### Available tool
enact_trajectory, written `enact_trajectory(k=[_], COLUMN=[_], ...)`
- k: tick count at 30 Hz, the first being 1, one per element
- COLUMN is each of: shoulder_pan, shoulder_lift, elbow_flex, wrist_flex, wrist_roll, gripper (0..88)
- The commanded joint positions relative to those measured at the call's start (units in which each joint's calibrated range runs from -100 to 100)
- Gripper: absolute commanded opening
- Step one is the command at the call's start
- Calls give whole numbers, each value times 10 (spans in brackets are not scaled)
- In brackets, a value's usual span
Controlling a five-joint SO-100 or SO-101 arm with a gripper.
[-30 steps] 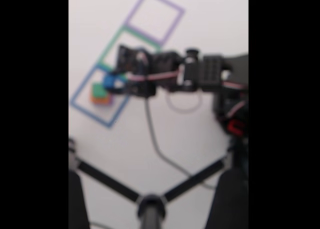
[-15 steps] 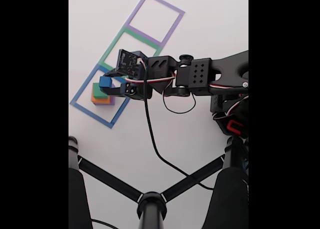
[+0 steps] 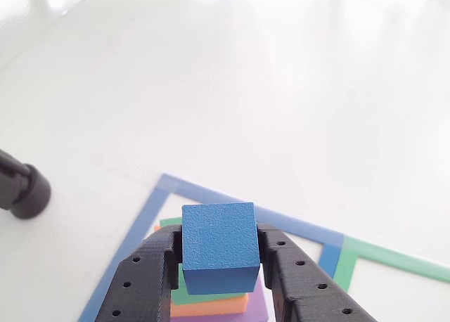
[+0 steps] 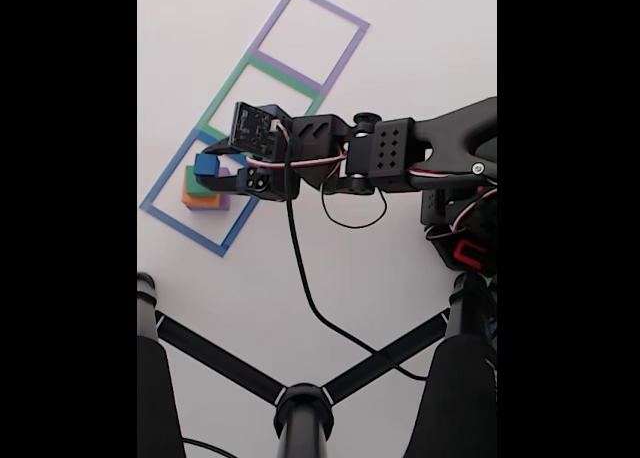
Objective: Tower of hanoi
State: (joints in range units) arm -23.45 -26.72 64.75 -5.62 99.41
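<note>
Gripping the small blue cube (image 3: 219, 247) from both sides, the black fingers (image 3: 144, 280) press against its left and right faces in the other view, so we read the gripper (image 3: 219, 294) as clenched on it. We see the cube held above the rest of the tower: a green block (image 3: 177, 294) shows just under it, an orange block (image 3: 209, 306) below that, and a purple block (image 3: 256, 306) at the bottom. Whether the cube touches the green block we cannot tell; it seems slightly raised. The stack sits inside the blue taped outline (image 3: 144, 214) on the white desk (image 3: 246, 90), with the green taped outline (image 3: 394, 260) adjoining it on the right. In the fixed view the arm (image 4: 390, 158) reaches in from the right, the cube (image 4: 206, 165) at its tip over the stack (image 4: 205, 198), and the purple taped outline (image 4: 352, 18) lies far up the desk.
</note>
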Motion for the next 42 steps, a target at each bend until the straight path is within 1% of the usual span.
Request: enact_trajectory(k=[1, 33, 42], shoulder_pan=[7, -25, -21], shoulder_lift=[1, 26, 37], elbow_flex=[-12, -11, -8], wrist_flex=[-18, -59, -72], wrist_roll=[6, 6, 6], gripper=[43, 45, 46])
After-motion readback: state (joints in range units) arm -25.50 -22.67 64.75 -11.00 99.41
